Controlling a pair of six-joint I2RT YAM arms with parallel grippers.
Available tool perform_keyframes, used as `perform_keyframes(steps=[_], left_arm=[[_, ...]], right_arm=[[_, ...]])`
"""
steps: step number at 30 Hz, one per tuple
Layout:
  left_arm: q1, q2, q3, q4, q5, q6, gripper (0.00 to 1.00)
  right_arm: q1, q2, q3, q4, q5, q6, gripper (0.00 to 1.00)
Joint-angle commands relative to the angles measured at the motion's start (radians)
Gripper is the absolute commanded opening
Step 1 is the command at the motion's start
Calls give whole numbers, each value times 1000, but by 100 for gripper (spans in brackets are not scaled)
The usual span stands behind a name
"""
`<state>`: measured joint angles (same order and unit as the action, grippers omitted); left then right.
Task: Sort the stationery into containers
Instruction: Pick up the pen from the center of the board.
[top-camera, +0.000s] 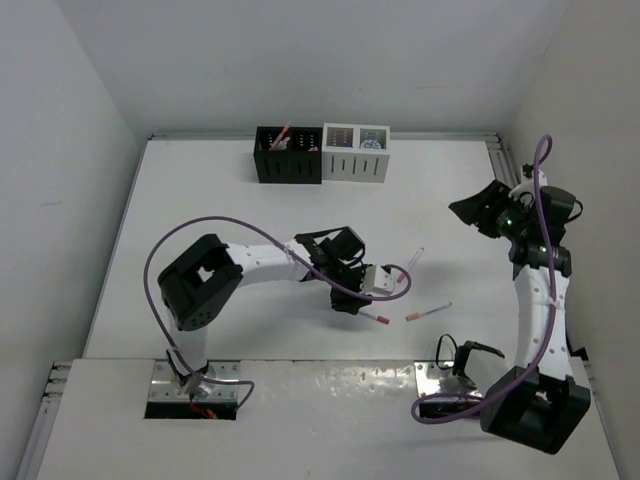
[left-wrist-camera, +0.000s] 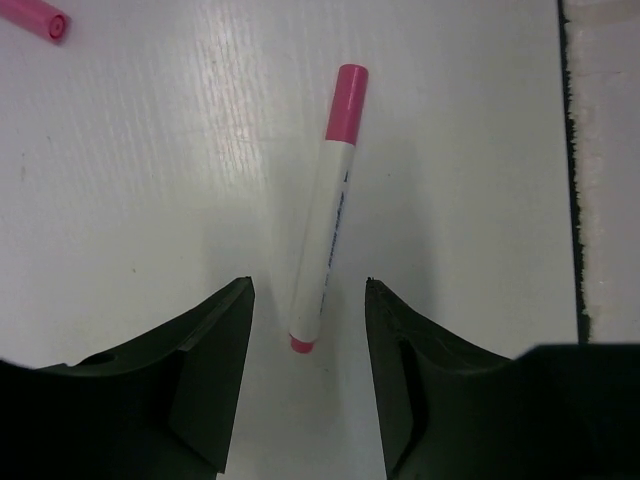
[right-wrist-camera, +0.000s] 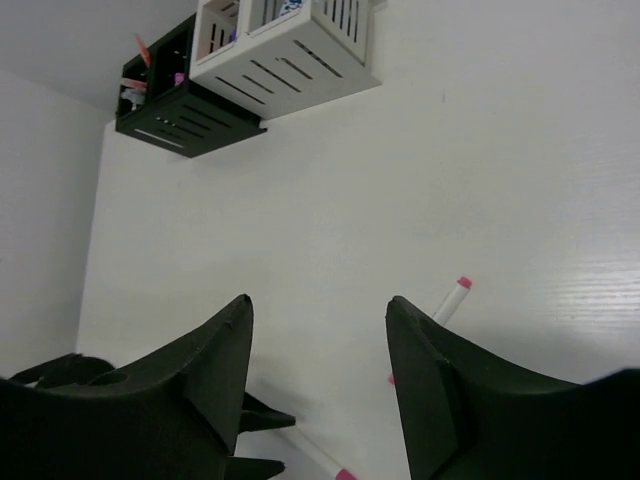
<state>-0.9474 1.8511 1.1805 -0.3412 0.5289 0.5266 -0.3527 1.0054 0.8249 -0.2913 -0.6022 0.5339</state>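
left hand (left-wrist-camera: 308, 290) low over surface (left-wrist-camera: 130, 200), jaws part-way apart, straddling butt end of pink-capped marker (left-wrist-camera: 325, 215) (no contact visible). right hand (right-wrist-camera: 318, 305) raised, jaws apart, holding nothing. black box (right-wrist-camera: 185, 120), white box (right-wrist-camera: 290, 60) touching side by side at far edge; pens (right-wrist-camera: 143, 47) standing in black one.

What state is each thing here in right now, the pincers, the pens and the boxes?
Pink marker: lying flat, capped.
Left pincer: open, astride that marker, not touching it.
Right pincer: open, empty.
Black box: upright, pens standing inside.
White box: upright, right beside it.
Orange-tipped pen: lying loose.
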Motion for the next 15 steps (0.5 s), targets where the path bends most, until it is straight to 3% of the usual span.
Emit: perform_keyframes(steps=[1, 10, 13, 15], left_arm=[[-33, 32, 53, 27, -21, 49, 54], [-132, 83, 16, 24, -168, 144, 43], [-149, 117, 11, 11, -210, 151, 31], [-152, 144, 8, 10, -243, 136, 15]], right_arm=[[-17, -48, 17, -16, -97, 35, 55], [-29, -34, 59, -19, -88, 31, 52], [-29, -28, 60, -13, -88, 38, 51], [-29, -28, 53, -2, -90, 38, 51]])
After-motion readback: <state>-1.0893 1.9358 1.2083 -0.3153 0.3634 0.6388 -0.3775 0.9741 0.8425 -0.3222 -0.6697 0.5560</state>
